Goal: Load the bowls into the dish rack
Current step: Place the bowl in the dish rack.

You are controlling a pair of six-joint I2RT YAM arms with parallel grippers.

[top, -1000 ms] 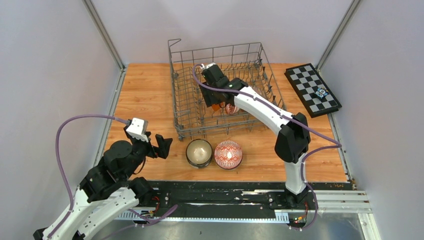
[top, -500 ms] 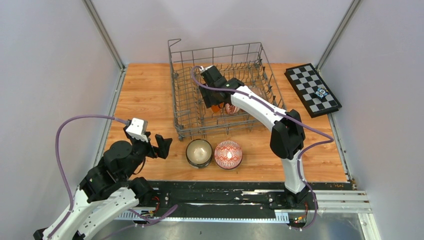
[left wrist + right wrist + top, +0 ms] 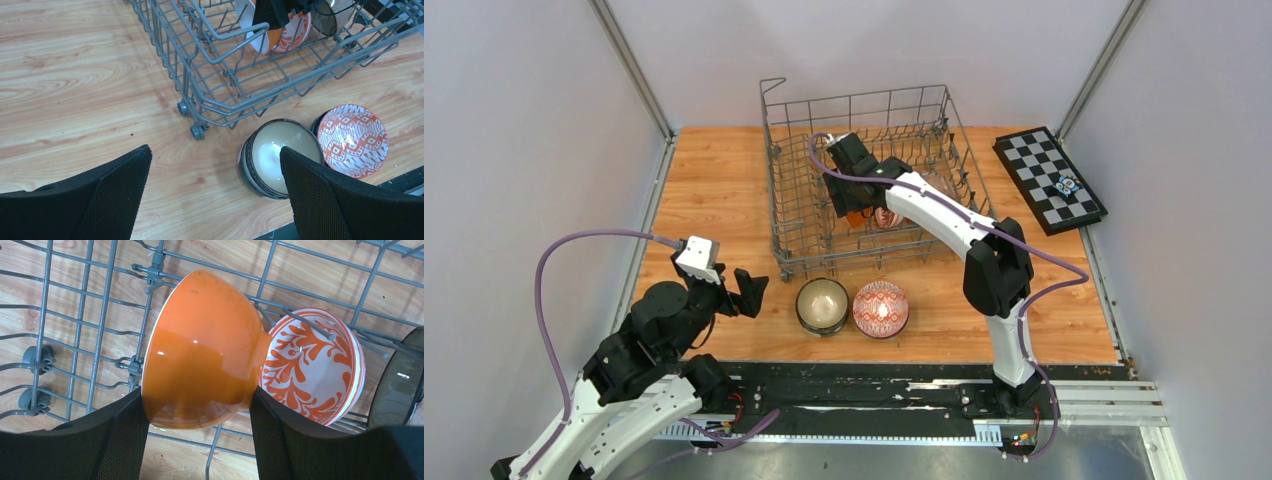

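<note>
Inside dish rack (image 3: 856, 97): red-white bowl (image 3: 310, 367), orange bowl (image 3: 202, 350) in right gripper (image 3: 197, 402) | left gripper (image 3: 215, 152) agape

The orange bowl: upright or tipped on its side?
Tipped on its side. The orange bowl shows its glossy outside, foot toward the red-white patterned bowl, gripped by the right end effector.
</note>
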